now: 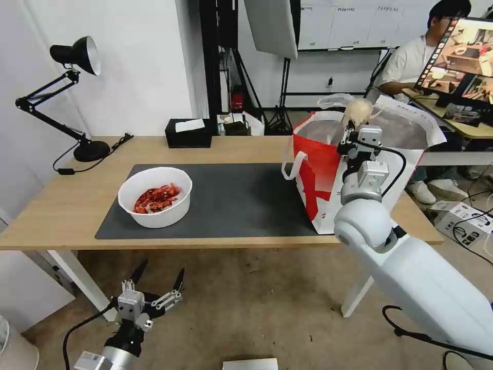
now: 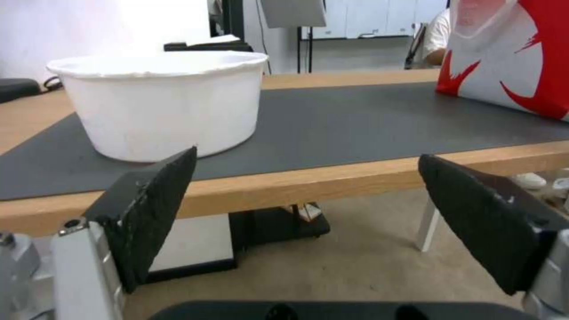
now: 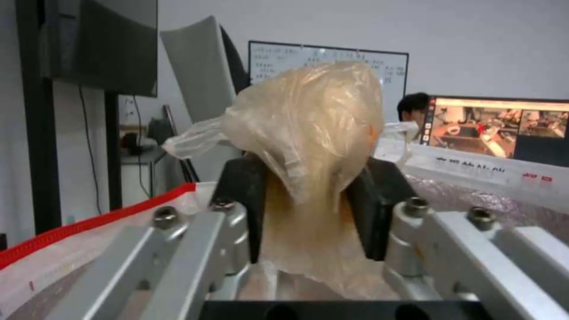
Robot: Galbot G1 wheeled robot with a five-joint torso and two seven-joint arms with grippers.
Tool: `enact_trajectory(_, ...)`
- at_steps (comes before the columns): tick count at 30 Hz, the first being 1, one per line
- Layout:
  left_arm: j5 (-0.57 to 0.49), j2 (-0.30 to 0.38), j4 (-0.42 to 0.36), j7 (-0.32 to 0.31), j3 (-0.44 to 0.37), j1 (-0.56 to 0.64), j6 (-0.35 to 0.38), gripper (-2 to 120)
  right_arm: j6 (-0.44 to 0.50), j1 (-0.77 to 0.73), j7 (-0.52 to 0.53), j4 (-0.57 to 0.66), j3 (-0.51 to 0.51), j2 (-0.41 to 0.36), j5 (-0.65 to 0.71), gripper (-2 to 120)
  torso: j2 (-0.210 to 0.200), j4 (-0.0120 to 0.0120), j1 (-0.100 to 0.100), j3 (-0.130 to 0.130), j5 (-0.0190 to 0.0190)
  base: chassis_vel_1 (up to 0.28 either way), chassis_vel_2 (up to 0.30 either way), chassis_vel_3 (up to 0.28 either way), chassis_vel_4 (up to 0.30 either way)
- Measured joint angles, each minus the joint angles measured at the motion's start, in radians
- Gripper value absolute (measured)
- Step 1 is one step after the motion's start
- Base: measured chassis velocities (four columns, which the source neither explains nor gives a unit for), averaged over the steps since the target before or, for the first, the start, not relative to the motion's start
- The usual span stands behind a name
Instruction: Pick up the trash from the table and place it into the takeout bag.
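Right gripper: the right gripper [image 1: 354, 125] is raised over the open top of the takeout bag [image 1: 328, 180], its black pads [image 3: 240, 200] clenched on a crumpled clear plastic [image 3: 311, 133] bag of trash, which stands up between them
Trash: beige, wrapped in crinkled clear film, held above the bag's foil-lined mouth [image 3: 474, 200]; in the head view it shows as a pale lump [image 1: 358, 111] at the gripper's tip, clear of the tabletop
Takeout bag: upright at the right end of the table [image 1: 67, 205], on the right edge of the dark grey mat [image 1: 241, 200]; red panel facing the middle of the table, a white loop handle [image 1: 291, 164] hanging on that side; its near corner is close to the tabletop's front edge
Left gripper: the left gripper [image 1: 159, 280] is held level in front of the table, a little above tabletop height, fingers [image 2: 154, 200] spread wide with nothing between them
Bowl: the white round bowl [image 1: 155, 197] of red crayfish shells [image 1: 156, 198] sits on the left part of the mat, near its front-left corner, well apart from the bag; in the left wrist view its wall [image 2: 166, 106] rises just past the table's front edge
Elsewhere on the tabletop: a black tissue box [image 1: 189, 133] at the back edge, a black desk lamp [image 1: 77, 103] at the back-left corner
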Motion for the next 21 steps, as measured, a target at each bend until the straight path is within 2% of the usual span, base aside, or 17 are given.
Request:
enact_trajectory(2,0.000,0.000,-0.001,0.000,-0.001,0.000,0.000,100,-0.018,0.002,0.010,0.019,0.001,-0.020,0.049,49,0.000,0.0000,0.000,0.000,0.0000,0.000,0.000,0.000,0.000)
enact_trajectory(3,0.000,0.000,-0.001,0.000,-0.001,0.000,0.000,100,-0.018,0.002,0.010,0.019,0.001,-0.020,0.049,49,0.000,0.0000,0.000,0.000,0.0000,0.000,0.000,0.000,0.000)
enact_trajectory(6,0.000,0.000,-0.001,0.001,-0.001,-0.001,0.000,100,-0.030,0.010,0.017,0.042,0.006,-0.052,0.101,66,0.000,0.0000,0.000,0.000,0.0001,0.000,0.000,0.000,0.000)
enact_trajectory(7,0.000,0.000,-0.001,0.001,-0.001,-0.001,0.000,100,-0.030,0.010,0.017,0.042,0.006,-0.052,0.101,66,0.000,0.0000,0.000,0.000,0.0001,0.000,0.000,0.000,0.000)
enact_trajectory(13,0.005,-0.005,0.000,0.001,0.004,-0.001,0.000,100,-0.041,0.020,0.017,0.056,0.015,-0.084,0.152,89,0.000,0.0000,0.000,0.000,0.0001,0.000,0.000,0.000,0.000)
enact_trajectory(17,0.006,-0.005,-0.001,0.001,0.004,-0.001,0.000,100,-0.041,0.013,0.015,0.057,0.020,-0.086,0.156,99,0.000,0.0000,0.000,0.000,0.0001,0.000,0.000,0.000,0.000)
enact_trajectory(21,0.006,-0.006,-0.003,0.002,0.004,-0.001,0.001,100,-0.041,-0.006,0.012,0.061,0.030,-0.086,0.155,100,0.000,0.0000,0.000,0.000,0.0001,0.000,0.000,0.000,0.000)
